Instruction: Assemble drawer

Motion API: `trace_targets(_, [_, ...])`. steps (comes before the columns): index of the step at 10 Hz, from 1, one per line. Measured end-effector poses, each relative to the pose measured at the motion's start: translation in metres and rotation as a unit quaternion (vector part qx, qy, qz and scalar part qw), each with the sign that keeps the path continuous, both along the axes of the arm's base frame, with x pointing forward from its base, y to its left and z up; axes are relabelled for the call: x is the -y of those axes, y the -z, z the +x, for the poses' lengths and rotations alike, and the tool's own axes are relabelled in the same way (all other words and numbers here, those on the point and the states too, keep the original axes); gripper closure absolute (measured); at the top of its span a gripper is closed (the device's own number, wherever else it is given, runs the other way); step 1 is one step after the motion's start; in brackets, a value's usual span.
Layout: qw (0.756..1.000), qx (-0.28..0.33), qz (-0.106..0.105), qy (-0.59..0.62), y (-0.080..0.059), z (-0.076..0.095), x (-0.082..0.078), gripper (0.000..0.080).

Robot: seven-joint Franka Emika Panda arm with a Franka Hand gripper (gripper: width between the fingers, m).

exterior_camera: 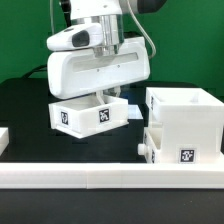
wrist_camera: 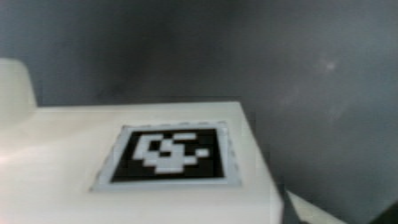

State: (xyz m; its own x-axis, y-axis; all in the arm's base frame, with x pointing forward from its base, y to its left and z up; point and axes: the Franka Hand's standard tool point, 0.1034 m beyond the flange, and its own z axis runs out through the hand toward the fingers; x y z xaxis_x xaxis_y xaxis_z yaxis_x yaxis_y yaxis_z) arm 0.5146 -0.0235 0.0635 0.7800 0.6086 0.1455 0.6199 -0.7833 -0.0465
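The tray (exterior_camera: 88,113) under the fingers was white, with square black-and-white tags (exterior_camera: 103,117) on its outer walls. The casing (exterior_camera: 184,126), off to one side of the fingers, was white too and bore a black-and-white tag (exterior_camera: 186,155) low on its front. The gripper (exterior_camera: 103,52) was white and grey. The table (exterior_camera: 25,110) was black, the rail (exterior_camera: 110,176) white, the backdrop (exterior_camera: 25,35) green. In the wrist view, a white surface (wrist_camera: 71,140) carried a blurred tag (wrist_camera: 169,155), black with a white pattern, against dark grey.

Above the tabletop (exterior_camera: 25,105), a tray (exterior_camera: 88,112) is held in the gripper at the exterior view's left of the casing (exterior_camera: 184,122); a border rail (exterior_camera: 110,177) runs before both.
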Motion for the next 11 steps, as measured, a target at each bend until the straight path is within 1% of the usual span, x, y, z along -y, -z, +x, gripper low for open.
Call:
trace_targets(2, [0.997,0.008,-0.009,-0.073,0.001,-0.001,0.002,0.0755])
trace_targets(3, [0.996,0.009,-0.010,-0.086,0.002,-0.001,0.002,0.0755])
trace_targets(4, [0.990,0.013,-0.018,-0.139,0.002,-0.001,0.002,0.0755])
trace_targets(5, [0.977,0.018,-0.031,-0.211,0.002,0.002,0.000,0.0755])
trace_targets(7, [0.949,0.026,-0.048,-0.310,0.001,0.011,0.000,0.0755])
trace_targets(8, [0.928,0.021,-0.054,-0.368,0.002,0.014,0.000,0.0755])
trace_targets(9, [0.922,0.023,-0.055,-0.382,0.004,0.014,0.001,0.0755])
trace_targets(11, [0.923,0.022,-0.055,-0.381,0.004,0.013,0.001,0.0755])
